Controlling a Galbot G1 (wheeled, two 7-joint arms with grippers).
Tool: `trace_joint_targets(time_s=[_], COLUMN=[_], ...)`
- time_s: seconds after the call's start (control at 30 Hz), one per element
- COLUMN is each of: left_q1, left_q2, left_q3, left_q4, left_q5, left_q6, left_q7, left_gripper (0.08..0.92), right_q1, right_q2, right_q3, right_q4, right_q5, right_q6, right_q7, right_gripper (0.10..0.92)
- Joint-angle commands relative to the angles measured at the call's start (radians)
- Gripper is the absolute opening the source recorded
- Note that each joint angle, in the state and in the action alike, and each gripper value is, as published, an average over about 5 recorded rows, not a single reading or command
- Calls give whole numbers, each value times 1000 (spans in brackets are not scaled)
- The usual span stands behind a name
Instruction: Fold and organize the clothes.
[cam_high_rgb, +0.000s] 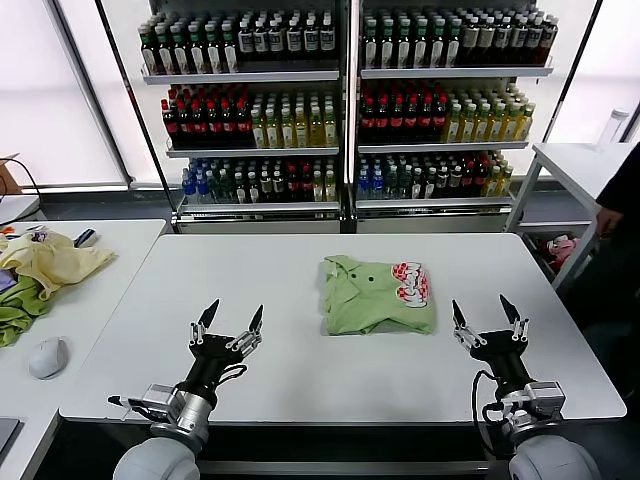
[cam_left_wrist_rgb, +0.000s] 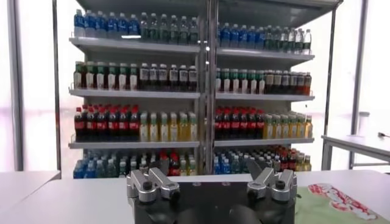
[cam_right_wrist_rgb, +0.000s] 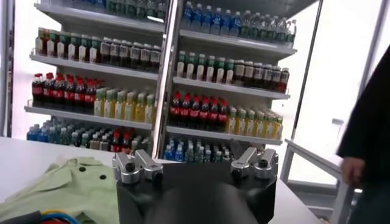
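Observation:
The light green polo shirt (cam_high_rgb: 376, 295) lies folded into a neat rectangle on the white table (cam_high_rgb: 300, 380), collar to the left and the red-and-white logo (cam_high_rgb: 411, 281) at its right end. My left gripper (cam_high_rgb: 231, 319) is open and empty, held above the table's front left, apart from the shirt. My right gripper (cam_high_rgb: 486, 312) is open and empty at the front right, a short way right of the shirt. The shirt's logo edge shows in the left wrist view (cam_left_wrist_rgb: 332, 204) and its green cloth in the right wrist view (cam_right_wrist_rgb: 73, 185).
A pale yellow garment (cam_high_rgb: 50, 260) on a darker green cloth (cam_high_rgb: 20, 305) lies on the side table at left, with a white mouse (cam_high_rgb: 47, 357). Drink shelves (cam_high_rgb: 340, 100) stand behind. A person (cam_high_rgb: 620, 215) stands by a table at right.

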Motion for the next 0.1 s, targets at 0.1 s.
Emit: trace_joint_targets(time_s=[0.1], left_q1=[15], left_q2=[-9], left_q3=[-5], left_q4=[-11], left_q5=[5], left_q6=[-6], left_q7=[10], left_gripper=[823], right_q1=[-28], right_q2=[-10], right_q3=[27], right_q4=[27], right_q5=[-6], right_q6=[8], right_q7=[11], right_gripper=[823])
